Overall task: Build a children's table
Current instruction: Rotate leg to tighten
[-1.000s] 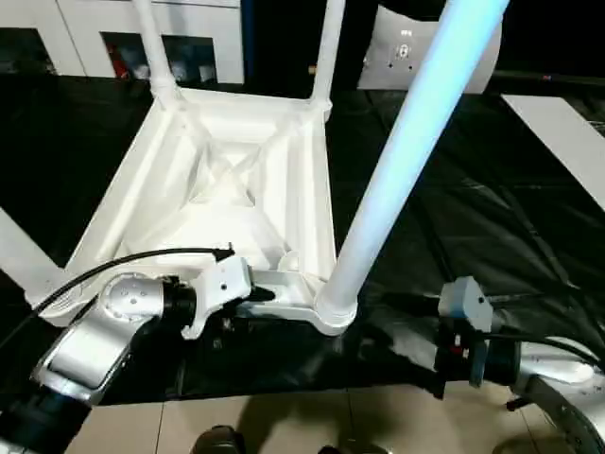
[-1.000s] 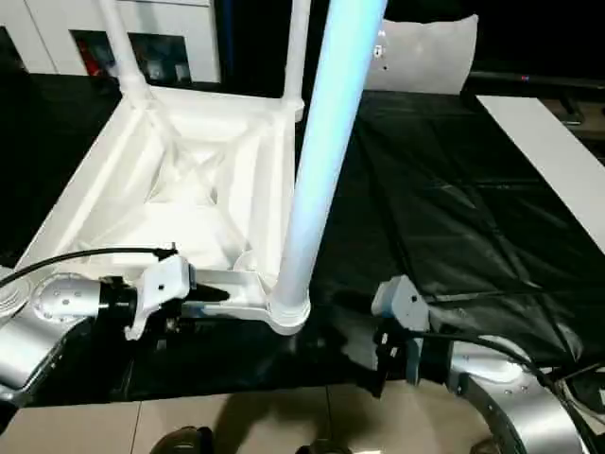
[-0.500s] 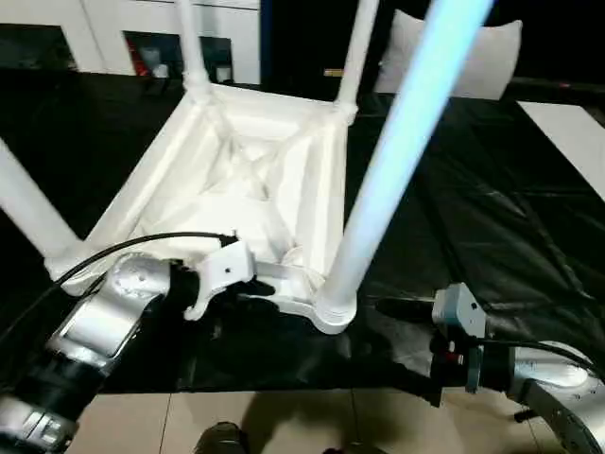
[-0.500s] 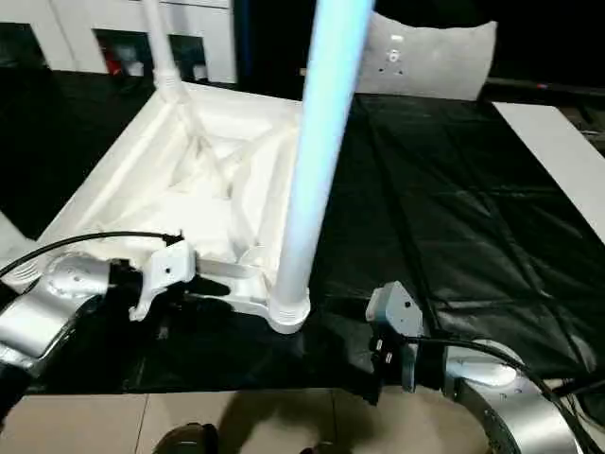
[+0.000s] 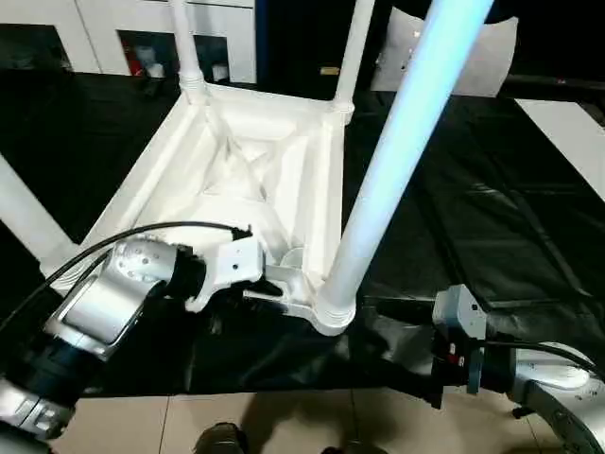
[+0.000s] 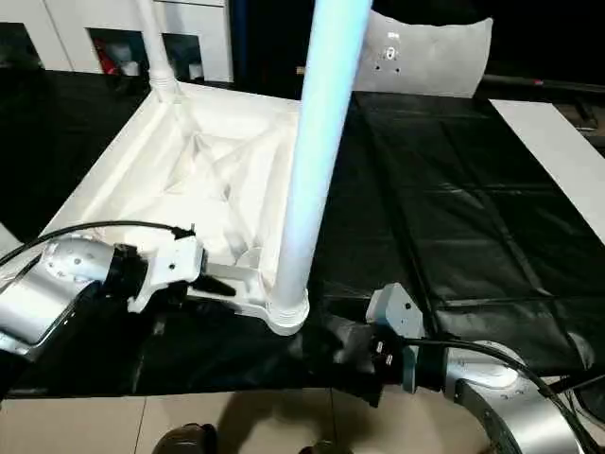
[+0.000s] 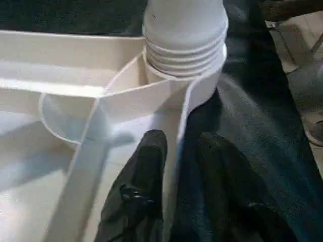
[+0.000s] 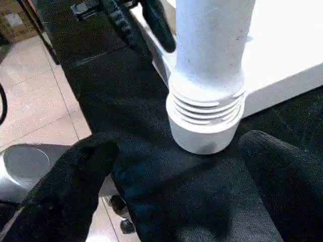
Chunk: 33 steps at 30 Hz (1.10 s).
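The near leg (image 5: 397, 151) runs out of the head view's top edge, as do the two far legs (image 5: 184, 43), so their upper ends stay unseen. The left leg (image 5: 24, 218) is cut by the left edge. The left pincer (image 7: 176, 166) hides part of the tabletop's near rim (image 7: 174, 126).

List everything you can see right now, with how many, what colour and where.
Table top: one, white, upside down on the black sheet.
Legs: four, white, standing in the corner sockets.
Black sheet: one, spread under the table.
Floor tiles: beige, near edge.
Cabinets: white, far left.
White board: one, far right.
Left pincer: black fingers open astride the top's near rim.
Right pincer: black fingers wide apart beside the nearest leg's socket.
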### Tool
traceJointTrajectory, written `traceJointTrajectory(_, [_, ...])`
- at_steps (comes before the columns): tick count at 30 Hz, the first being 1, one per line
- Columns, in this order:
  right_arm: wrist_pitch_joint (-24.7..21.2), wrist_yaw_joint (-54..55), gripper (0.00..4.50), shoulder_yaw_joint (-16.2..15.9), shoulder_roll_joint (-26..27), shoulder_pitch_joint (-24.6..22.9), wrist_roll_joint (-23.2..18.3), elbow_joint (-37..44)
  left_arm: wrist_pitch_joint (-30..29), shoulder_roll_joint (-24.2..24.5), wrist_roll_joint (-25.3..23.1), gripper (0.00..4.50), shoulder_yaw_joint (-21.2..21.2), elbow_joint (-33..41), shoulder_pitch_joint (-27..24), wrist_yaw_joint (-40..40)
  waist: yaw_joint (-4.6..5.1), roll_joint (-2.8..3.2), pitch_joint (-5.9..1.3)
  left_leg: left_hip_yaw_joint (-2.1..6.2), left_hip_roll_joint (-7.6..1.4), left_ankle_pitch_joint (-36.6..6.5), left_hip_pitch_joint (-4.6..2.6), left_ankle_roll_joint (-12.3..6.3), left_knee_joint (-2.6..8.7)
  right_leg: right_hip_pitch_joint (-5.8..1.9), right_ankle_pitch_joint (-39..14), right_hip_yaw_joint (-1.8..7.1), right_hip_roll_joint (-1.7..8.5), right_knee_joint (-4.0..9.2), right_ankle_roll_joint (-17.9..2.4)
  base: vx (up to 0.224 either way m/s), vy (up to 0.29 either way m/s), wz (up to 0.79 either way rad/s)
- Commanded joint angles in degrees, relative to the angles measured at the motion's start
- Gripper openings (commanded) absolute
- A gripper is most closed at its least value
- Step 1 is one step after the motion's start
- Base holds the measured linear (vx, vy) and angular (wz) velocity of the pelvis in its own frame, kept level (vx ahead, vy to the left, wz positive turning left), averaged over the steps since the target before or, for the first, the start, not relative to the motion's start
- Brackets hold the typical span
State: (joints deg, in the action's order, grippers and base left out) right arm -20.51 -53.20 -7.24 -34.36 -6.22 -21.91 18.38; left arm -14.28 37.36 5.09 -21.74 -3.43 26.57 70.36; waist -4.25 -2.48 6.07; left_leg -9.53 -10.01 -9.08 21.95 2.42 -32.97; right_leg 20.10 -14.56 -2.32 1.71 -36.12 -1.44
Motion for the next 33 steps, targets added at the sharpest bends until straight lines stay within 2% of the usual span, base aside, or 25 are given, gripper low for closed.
traceJointTrajectory(1, [0.7, -0.6, 4.5, 0.3, -0.7, 0.0, 0.2, 0.3, 0.8, -0.6, -1.2, 1.59, -1.0, -0.8, 0.9, -0.3, 0.12, 0.68, -3.38, 1.17, -3.8, -10.8, -1.46, -2.24, 3.61, -1.15, -5.3, 3.21, 6.49, 4.89, -11.9, 0.0, 0.0, 0.0])
traceJointTrajectory(2, [0.7, -0.6, 4.5, 0.3, -0.7, -0.1, 0.1, 0.2, 0.7, -0.7, -1.4, 1.59, -1.2, -1.1, 0.9, -0.2, 0.06, 0.83, -3.45, 1.21, -3.81, -10.6, -1.44, -2.2, 3.61, -1.21, -5.1, 3.2, 6.55, 4.82, -11.9, 0.0, 0.0, 0.0])
traceJointTrajectory(3, [0.8, -0.7, 4.5, 0.4, -0.8, -0.1, 0.0, 0.2, 0.4, -1.0, -1.6, 1.71, -1.6, -1.9, 1.2, 0.0, 0.09, 0.75, -3.49, 1.16, -3.77, -10.2, -1.41, -2.27, 3.57, -1.21, -4.5, 3.22, 6.52, 4.82, -11.9, 0.0, 0.0, 0.0])
traceJointTrajectory(8, [0.8, -0.7, 4.5, 0.5, -0.9, -0.3, 0.0, 0.2, 1.1, -1.6, -2.3, 1.71, -2.2, -4.4, 2.0, 0.1, 0.08, 0.83, -3.67, 1.18, -3.74, -9.0, -1.28, -2.91, 3.44, -1.38, -1.4, 3.17, 6.52, 4.58, -12.3, 0.0, 0.0, 0.0])
traceJointTrajectory(9, [0.7, -0.7, 4.5, 0.5, -0.9, -0.3, 0.0, 0.3, 0.7, -1.7, -2.2, 1.71, -2.4, -5.2, 2.2, 0.7, 0.04, 1.01, -3.75, 1.21, -3.76, -9.0, -1.32, -2.97, 3.43, -1.41, -1.0, 3.17, 6.55, 4.52, -12.5, 0.0, 0.0, 0.0])
traceJointTrajectory(14, [0.8, -0.5, 4.5, 0.5, -0.8, -0.5, -0.1, 0.4, 0.6, -2.2, -2.0, 1.25, -2.1, -6.7, 2.7, 1.2, 0.03, 1.16, -3.73, 1.28, -3.89, -9.8, -1.45, -2.73, 3.51, -1.4, -1.2, 3.11, 6.57, 4.52, -13.1, 0.0, 0.0, 0.0])
traceJointTrajectory(19, [1.2, -0.7, 4.5, 0.5, -0.8, -0.8, 0.0, -0.1, 0.0, -2.5, -1.4, 0.82, -1.9, -7.3, 3.1, 2.1, -0.11, 1.03, -3.74, 1.2, -3.81, -9.6, -1.39, -2.9, 3.45, -1.49, -0.6, 3.16, 6.6, 4.51, -13.4, 0.0, 0.0, 0.0])
traceJointTrajectory(26, [2.8, -1.1, 4.5, -0.3, -0.2, -0.7, 0.9, -2.2, 2.3, -2.3, -3.2, 0.23, -2.4, -9.7, 3.5, 1.7, -0.13, 1.08, -3.73, 1.26, -3.85, -9.9, -1.39, -2.8, 3.46, -1.45, -1.3, 3.13, 6.6, 4.61, -13.3, 0.0, 0.0, 0.0])
traceJointTrajectory(29, [3.5, -1.3, 4.5, -0.3, -0.1, -0.8, 1.1, -2.9, 3.1, -2.1, -4.1, 0.14, -2.6, -10.4, 3.5, 1.5, -0.08, 1.07, -3.72, 1.26, -3.9, -10.1, -1.41, -2.91, 3.49, -1.48, -1.1, 3.14, 6.69, 4.58, -13.3, 0.0, 0.0, 0.0])
traceJointTrajectory(33, [3.9, -1.4, 4.5, -0.2, -0.1, -0.8, 1.1, -3.3, 2.2, -2.7, -2.7, 0.06, -1.4, -9.5, 3.0, 1.2, 0.34, 1.03, -3.75, 1.31, -3.82, -9.5, -1.22, -3.08, 3.48, -1.65, -0.2, 3.06, 6.62, 4.41, -13.7, 0.0, 0.0, 0.0])
